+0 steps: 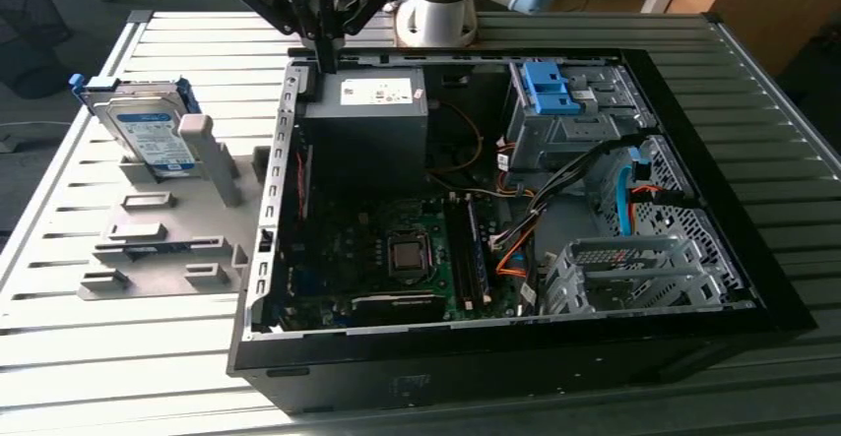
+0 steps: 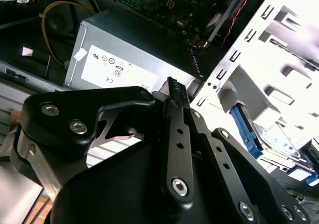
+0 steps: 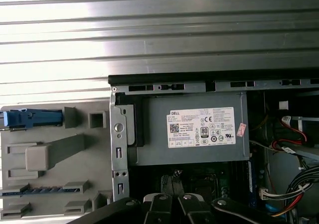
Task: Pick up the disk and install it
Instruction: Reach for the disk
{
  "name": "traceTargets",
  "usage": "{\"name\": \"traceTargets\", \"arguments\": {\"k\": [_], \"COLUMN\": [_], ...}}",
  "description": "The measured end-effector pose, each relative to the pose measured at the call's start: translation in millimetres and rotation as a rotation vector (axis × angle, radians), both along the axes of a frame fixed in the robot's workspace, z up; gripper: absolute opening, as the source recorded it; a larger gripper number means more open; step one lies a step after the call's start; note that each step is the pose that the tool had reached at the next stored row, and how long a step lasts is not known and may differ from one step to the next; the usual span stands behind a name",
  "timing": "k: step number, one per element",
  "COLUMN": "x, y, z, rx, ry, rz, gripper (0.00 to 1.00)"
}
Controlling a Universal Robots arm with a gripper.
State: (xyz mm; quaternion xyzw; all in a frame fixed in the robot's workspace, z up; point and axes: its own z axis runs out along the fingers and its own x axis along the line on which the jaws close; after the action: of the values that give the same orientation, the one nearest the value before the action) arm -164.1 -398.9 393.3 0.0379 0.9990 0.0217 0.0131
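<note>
The hand [image 1: 325,60] hangs near the power supply [image 1: 374,96], disk [image 1: 148,131] well apart.

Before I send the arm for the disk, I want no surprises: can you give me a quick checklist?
1. The disk upright in its grey stand: ok.
2. The gripper holds nothing: ok.
3. Jaws open for a grasp: not ok, shut.
4. Gripper above the disk: not ok, it hangs at the computer case rim, by the power supply.
5. Free bay for the disk: cannot tell.
</note>
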Motion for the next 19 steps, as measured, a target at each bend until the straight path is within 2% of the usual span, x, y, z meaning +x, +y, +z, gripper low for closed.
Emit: {"name": "traceTargets", "arguments": {"k": [19], "x": [-9.8], "y": [0.0], "z": [-0.1], "rx": [0.0], "ry": [0.0], "rz": [0.0], "gripper": [0.11]}}
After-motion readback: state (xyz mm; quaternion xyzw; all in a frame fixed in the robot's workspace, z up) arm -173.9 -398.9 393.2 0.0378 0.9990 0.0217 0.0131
